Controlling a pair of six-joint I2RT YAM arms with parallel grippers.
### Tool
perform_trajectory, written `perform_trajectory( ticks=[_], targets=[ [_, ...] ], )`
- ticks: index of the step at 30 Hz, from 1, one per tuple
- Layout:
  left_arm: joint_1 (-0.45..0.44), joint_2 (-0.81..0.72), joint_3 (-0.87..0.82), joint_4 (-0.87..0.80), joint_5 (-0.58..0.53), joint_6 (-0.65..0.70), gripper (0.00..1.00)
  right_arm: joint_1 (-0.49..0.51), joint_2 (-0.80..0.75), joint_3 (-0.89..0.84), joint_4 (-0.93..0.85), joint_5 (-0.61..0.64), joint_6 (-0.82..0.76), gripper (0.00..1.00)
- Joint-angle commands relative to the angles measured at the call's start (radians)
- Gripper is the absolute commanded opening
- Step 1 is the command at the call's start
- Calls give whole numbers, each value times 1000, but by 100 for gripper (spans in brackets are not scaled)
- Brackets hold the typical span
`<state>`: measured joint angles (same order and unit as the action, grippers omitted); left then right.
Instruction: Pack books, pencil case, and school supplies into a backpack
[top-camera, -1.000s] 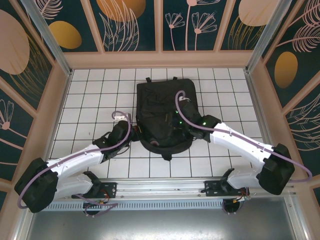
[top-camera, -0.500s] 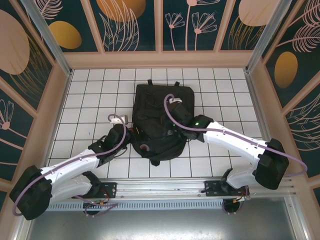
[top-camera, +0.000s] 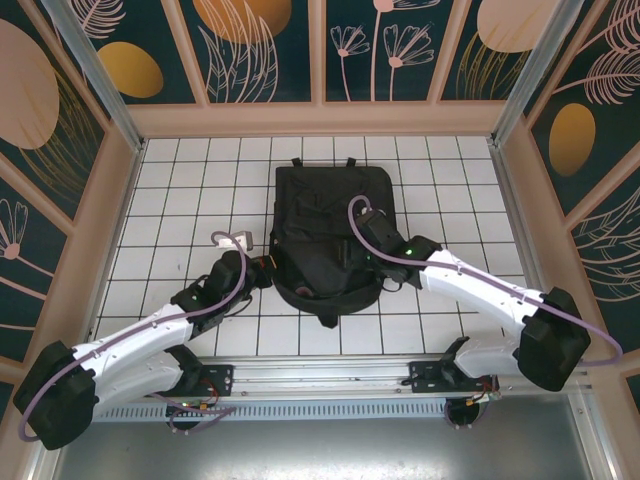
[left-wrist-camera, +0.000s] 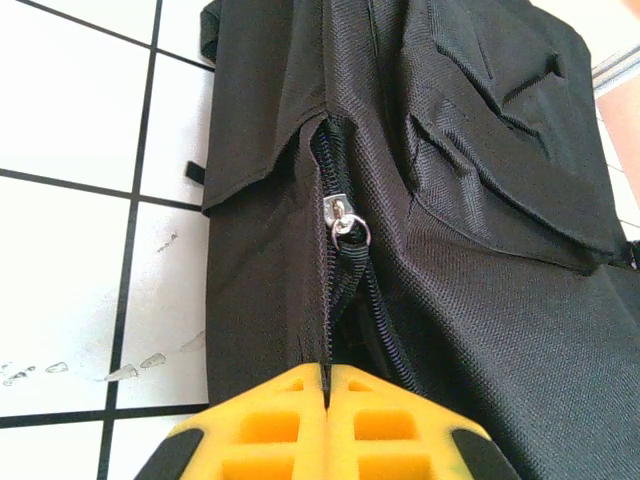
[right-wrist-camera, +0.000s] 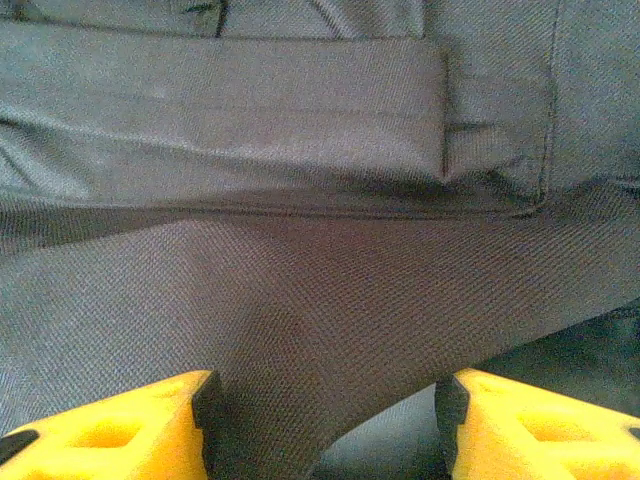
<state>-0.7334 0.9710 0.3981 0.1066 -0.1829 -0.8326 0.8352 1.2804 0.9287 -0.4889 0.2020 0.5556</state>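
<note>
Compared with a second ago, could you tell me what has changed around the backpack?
The backpack shifted left, then back right. The right gripper drew back toward its base; its jaws now stand apart over it. The left gripper stayed shut at the backpack's left side, by the zipper.

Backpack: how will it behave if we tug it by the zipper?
Likely floppy: the backpack fabric creases and sags around the zipper, so a tug probably stretches cloth before moving it. It may slide on the smooth tiled table. It lies flat, so tipping seems unlikely.

place: robot test cell | cues: white grid table, leaf-print wall panels
</note>
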Motion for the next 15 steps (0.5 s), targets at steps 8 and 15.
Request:
perform_trajectory(
  ticks=[8,15],
  targets=[
    [-1,-62,-25,39,7,-3,0,66,-88,130,-214,187,-35,67],
    [-1,-96,-38,49,5,1,0,84,-201,47,101,-172,5,34]
  ],
)
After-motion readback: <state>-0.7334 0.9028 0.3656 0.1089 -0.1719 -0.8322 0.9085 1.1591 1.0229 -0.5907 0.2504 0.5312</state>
